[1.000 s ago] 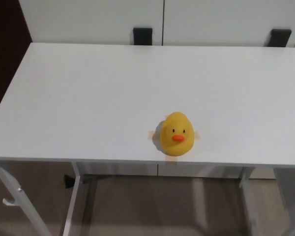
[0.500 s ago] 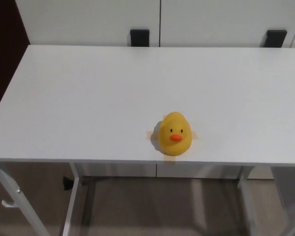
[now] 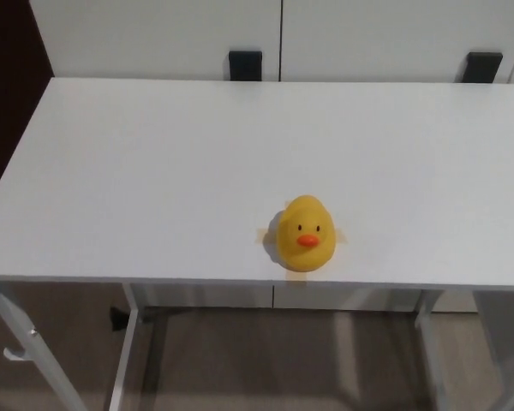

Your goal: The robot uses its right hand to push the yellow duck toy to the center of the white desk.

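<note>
near the desk (image 3: 154, 154) edge, duck (image 3: 305, 233) alone

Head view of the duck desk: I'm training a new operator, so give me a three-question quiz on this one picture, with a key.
1. True or false: the yellow duck toy sits near the front edge of the white desk.
2. Which way does the duck's orange beak point? A) toward the camera B) toward the cabinets C) to picture left
3. Fill in: the number of robot hands in view is ____.

Key: 1 true. 2 A. 3 zero; neither hand shows, so the push has not visibly begun.
</note>
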`<state>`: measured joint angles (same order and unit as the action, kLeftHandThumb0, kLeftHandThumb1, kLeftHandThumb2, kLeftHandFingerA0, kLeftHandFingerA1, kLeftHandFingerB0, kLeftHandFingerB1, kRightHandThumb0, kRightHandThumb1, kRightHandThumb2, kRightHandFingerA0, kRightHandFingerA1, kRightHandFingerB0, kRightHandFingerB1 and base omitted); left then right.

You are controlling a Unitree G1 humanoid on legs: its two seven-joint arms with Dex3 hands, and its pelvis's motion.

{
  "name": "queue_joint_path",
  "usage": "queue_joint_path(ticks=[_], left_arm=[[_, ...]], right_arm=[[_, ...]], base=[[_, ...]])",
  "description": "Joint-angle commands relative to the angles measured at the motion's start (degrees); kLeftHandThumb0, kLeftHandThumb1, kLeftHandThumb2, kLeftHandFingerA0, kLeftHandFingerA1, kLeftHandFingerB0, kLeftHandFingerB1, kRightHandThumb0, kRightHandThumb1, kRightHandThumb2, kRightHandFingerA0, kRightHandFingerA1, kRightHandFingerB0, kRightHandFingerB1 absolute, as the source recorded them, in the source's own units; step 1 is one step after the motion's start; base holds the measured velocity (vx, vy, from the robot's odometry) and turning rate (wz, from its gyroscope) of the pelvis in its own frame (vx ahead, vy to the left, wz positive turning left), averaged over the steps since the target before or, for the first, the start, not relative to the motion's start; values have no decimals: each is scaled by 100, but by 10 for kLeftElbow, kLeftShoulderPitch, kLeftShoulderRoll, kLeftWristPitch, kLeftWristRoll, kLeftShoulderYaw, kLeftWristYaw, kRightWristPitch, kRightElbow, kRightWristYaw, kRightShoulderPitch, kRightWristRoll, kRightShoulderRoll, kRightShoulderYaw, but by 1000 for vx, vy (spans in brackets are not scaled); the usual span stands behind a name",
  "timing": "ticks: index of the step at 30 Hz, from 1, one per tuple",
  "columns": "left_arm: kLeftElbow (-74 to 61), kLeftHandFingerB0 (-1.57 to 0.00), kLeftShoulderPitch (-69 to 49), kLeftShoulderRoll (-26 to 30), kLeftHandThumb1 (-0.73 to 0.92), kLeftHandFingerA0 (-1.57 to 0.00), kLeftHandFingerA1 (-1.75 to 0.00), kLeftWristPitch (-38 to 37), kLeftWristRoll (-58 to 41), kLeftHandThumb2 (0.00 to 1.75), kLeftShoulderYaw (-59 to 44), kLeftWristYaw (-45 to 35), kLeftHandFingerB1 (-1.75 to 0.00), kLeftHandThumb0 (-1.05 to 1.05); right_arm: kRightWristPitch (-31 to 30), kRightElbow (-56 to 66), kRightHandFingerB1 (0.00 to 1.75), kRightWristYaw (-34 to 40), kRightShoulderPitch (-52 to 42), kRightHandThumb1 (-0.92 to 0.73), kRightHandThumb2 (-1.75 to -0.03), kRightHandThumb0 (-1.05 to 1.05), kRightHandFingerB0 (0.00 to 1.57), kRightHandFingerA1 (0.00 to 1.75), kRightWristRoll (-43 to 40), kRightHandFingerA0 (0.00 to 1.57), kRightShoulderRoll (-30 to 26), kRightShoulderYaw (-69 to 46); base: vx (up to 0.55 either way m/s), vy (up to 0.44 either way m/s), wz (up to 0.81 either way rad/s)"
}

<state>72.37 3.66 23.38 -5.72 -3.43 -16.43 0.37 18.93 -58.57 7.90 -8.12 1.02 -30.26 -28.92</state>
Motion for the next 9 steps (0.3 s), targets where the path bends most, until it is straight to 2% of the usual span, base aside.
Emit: queue_joint_path(ticks=[1,6,7,8,9], left_arm=[[-4,-104,-7,17,61,-98,-93,-19,11,76,12,-18,-102,-17],[-5,-104,-6,17,54,-103,-100,-21,-5,82,-1,-17,-104,-14],[-4,-103,-6,16,38,-105,-109,-24,-8,78,-5,-12,-105,-10],[-4,-103,-6,16,38,-105,-109,-24,-8,78,-5,-12,-105,-10],[-3,-102,-6,14,44,-106,-110,-28,-9,90,-8,-5,-106,-11]], right_arm=[[47,-19,53,-92,-6,6,-140,-15,84,52,-3,103,-9,44],[36,12,56,-116,-20,9,-146,-18,84,52,-12,100,-7,60],[38,17,57,-121,-24,7,-144,-22,83,54,-12,98,-8,64],[38,17,57,-121,-24,7,-144,-22,83,54,-12,98,-8,64],[40,20,58,-126,-26,7,-142,-18,83,55,-15,97,-10,69]], base=[[0,0,0],[0,0,0],[0,0,0],[0,0,0],[0,0,0]])
